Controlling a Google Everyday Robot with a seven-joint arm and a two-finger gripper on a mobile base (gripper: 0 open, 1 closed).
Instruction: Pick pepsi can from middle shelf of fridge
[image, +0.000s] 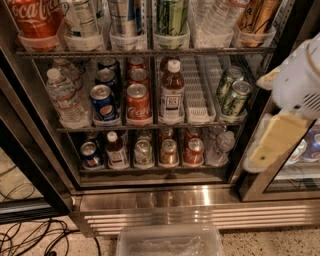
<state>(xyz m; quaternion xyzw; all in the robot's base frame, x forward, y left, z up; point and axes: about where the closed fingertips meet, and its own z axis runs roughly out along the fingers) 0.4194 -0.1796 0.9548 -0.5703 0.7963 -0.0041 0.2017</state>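
The fridge (200, 202) stands open in front of me. Its middle shelf (200, 123) holds a lane of blue pepsi cans; the front pepsi can (104, 103) stands upright at the left, between a water bottle (62, 97) and a red Coca-Cola can (138, 103). My gripper (266, 120) is at the right edge of the camera view, outside the fridge in front of the door frame, far right of the pepsi can. It is open and holds nothing; one beige finger (276, 141) hangs down-left.
A brown bottle (172, 93), an empty ribbed lane (199, 97) and green cans (234, 97) fill the middle shelf's right. More cans and bottles stand on the shelves above and below. A clear plastic bin (170, 241) and cables (30, 237) lie on the floor.
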